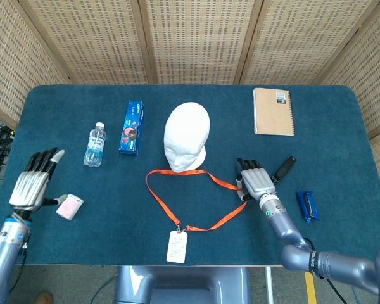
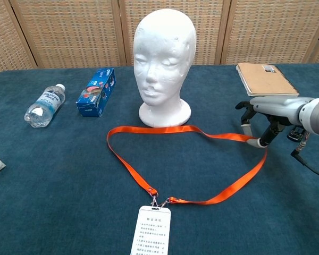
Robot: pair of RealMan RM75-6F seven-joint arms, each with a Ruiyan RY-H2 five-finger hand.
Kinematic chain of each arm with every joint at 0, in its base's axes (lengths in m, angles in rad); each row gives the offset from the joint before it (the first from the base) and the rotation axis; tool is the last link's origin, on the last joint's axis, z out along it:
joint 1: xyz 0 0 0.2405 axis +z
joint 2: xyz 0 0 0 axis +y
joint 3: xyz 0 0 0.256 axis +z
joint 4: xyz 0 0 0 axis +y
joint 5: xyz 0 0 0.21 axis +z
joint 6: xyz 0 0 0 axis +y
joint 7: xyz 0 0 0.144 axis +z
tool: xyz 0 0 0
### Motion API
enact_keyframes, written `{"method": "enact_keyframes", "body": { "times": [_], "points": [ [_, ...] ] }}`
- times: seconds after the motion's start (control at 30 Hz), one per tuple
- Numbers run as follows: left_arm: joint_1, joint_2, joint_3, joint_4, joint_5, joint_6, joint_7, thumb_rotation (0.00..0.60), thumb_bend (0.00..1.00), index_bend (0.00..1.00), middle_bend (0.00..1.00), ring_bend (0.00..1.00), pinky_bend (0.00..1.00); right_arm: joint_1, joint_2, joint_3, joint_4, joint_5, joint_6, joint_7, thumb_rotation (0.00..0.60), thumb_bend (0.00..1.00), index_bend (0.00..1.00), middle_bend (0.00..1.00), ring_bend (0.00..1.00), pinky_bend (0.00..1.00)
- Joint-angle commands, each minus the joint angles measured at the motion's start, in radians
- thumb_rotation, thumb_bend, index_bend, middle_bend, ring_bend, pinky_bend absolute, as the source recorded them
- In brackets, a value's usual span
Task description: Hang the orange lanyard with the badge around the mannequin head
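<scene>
on the blue surface: right robot hand at the lanyard's far bend

on the blue surface (image 1: 342, 126), the orange lanyard (image 1: 196, 183) lies flat in a loose loop in front of the white mannequin head (image 1: 187, 136), which stands upright and faces the robot. the loop's near end runs to a clip and a white badge (image 1: 177, 246) close to the robot's edge of the surface.

the right robot hand (image 1: 254, 180) sits palm down at the loop's right-hand bend, its arm reaching in from the lower right. in the chest view its fingers (image 2: 263, 139) curl downward, with the fingertips meeting the strap right where it turns; it pinches the lanyard there, low against the cloth.

the left robot hand (image 1: 33, 180) hovers over the left part of the surface, fingers stretched out and apart, holding nothing. just beside it lies a small pink packet (image 1: 69, 206).

a water bottle (image 1: 95, 144) and a blue box (image 1: 132, 127) lie to the left of the mannequin head. a tan notebook (image 1: 273, 111) rests at the far right, with a black object (image 1: 283, 169) and a blue wrapper (image 1: 307, 206) near the right robot hand.
</scene>
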Motion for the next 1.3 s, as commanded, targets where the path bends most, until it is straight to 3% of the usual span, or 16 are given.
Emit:
{"method": "enact_keyframes", "body": {
  "times": [0.03, 0.23, 0.33, 0.5, 0.8, 1.3],
  "points": [
    [-0.112, -0.07, -0.061, 0.058, -0.01, -0.105, -0.033, 0.6, 0.19, 0.14, 0.0, 0.0, 0.0, -0.001, 0.006, 0.003, -0.003, -0.003, -0.003, 0.007, 0.6, 0.67, 0.69, 0.0, 0.0, 0.0],
    [-0.244, -0.176, -0.089, 0.19, 0.001, -0.214, -0.08, 0.6, 0.33, 0.3, 0.0, 0.0, 0.0, 0.004, 0.012, 0.008, 0.002, -0.006, -0.019, 0.024, 0.6, 0.67, 0.69, 0.0, 0.0, 0.0],
    [-0.359, -0.302, -0.096, 0.341, 0.012, -0.301, -0.054, 0.6, 0.4, 0.34, 0.0, 0.0, 0.0, 0.007, 0.017, 0.011, 0.012, -0.015, -0.041, 0.048, 0.6, 0.67, 0.69, 0.0, 0.0, 0.0],
    [-0.444, -0.422, -0.087, 0.489, 0.005, -0.362, -0.061, 0.6, 0.41, 0.36, 0.0, 0.0, 0.0, 0.008, 0.017, 0.017, 0.04, -0.03, -0.07, 0.092, 0.6, 0.67, 0.69, 0.0, 0.0, 0.0],
    [-0.516, -0.547, -0.058, 0.628, 0.027, -0.403, -0.17, 0.6, 0.41, 0.39, 0.0, 0.0, 0.0, 0.009, 0.023, 0.021, 0.068, -0.061, -0.096, 0.14, 0.6, 0.67, 0.69, 0.0, 0.0, 0.0],
    [-0.546, -0.615, -0.024, 0.722, 0.018, -0.434, -0.2, 0.6, 0.41, 0.41, 0.0, 0.0, 0.0, 0.01, 0.019, 0.018, 0.081, -0.077, -0.098, 0.162, 0.6, 0.67, 0.69, 0.0, 0.0, 0.0]
  ]
}}
